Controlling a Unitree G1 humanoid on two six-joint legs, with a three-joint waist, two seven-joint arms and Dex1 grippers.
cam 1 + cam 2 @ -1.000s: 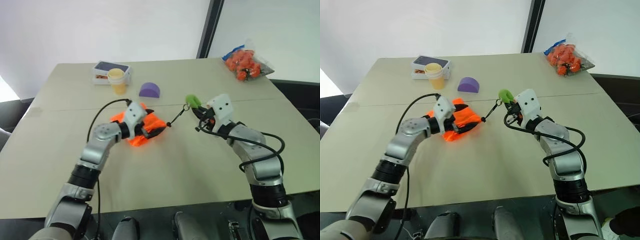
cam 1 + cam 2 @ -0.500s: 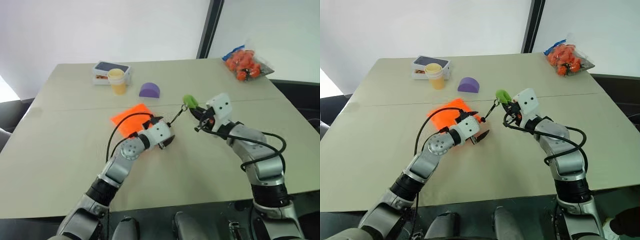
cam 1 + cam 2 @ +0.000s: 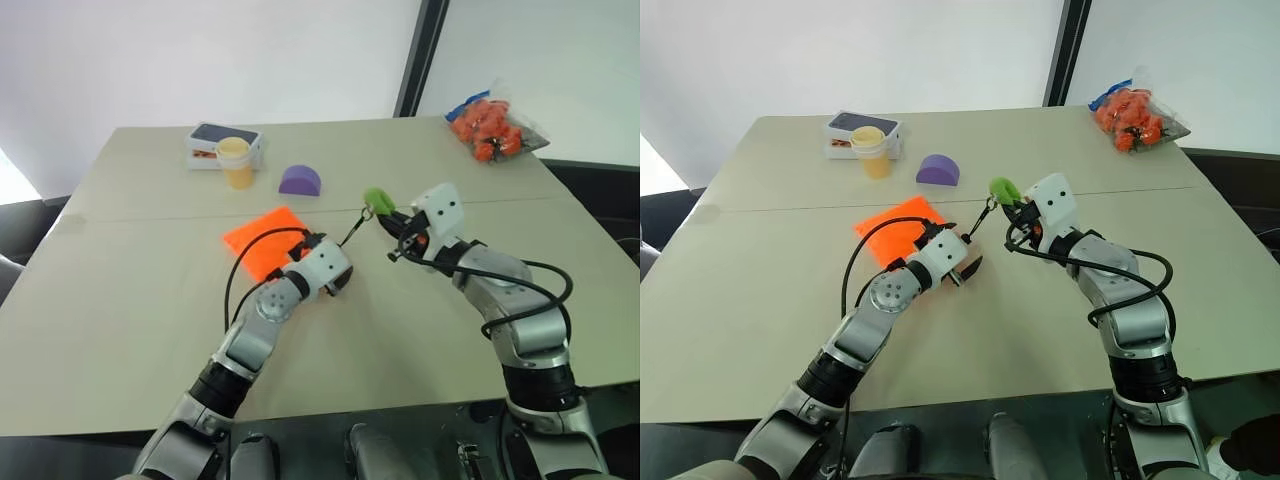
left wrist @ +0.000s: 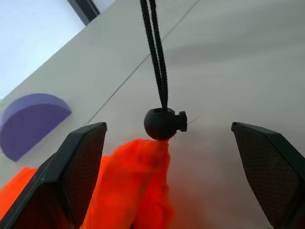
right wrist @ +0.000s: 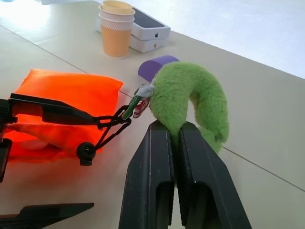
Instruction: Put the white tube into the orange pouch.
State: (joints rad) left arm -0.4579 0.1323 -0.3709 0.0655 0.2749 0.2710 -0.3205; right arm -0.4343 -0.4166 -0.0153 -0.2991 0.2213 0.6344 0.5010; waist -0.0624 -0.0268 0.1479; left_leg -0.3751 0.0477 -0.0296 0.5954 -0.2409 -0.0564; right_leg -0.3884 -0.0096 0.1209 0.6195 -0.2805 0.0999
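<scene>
Orange pouch (image 3: 268, 245) lies flat on the tan surface (image 3: 120, 300), in front of the purple half-round block (image 3: 299, 180) and well short of the pale yellow cup (image 3: 235, 162). Its gathered corner points toward my right side, and a thin dark cord (image 4: 155, 43) runs out of it through a round black cord stopper (image 4: 162, 123) that sits right at the bunched orange fabric. The cord leads up on a slant to a small clip (image 5: 134, 104), which hangs from a fuzzy green curved thing (image 5: 190, 99). I cannot make out the white tube anywhere on the surface or in either of my hands.

My left fingers (image 3: 962, 270) are spread wide apart at the pouch's gathered corner, one on each side of the stopper, holding nothing; in my left wrist view the black pads (image 4: 81, 162) flank the orange fabric with a clear gap around it. My right fingers (image 5: 175, 136) are pressed together on one end of the green fuzzy thing, holding it above the surface so the cord hangs taut between it and the pouch.

Farther back, a white box with a dark top (image 3: 215, 140) sits just behind the cup. A clear bag of orange-red items (image 3: 490, 125) lies at the far right corner.
</scene>
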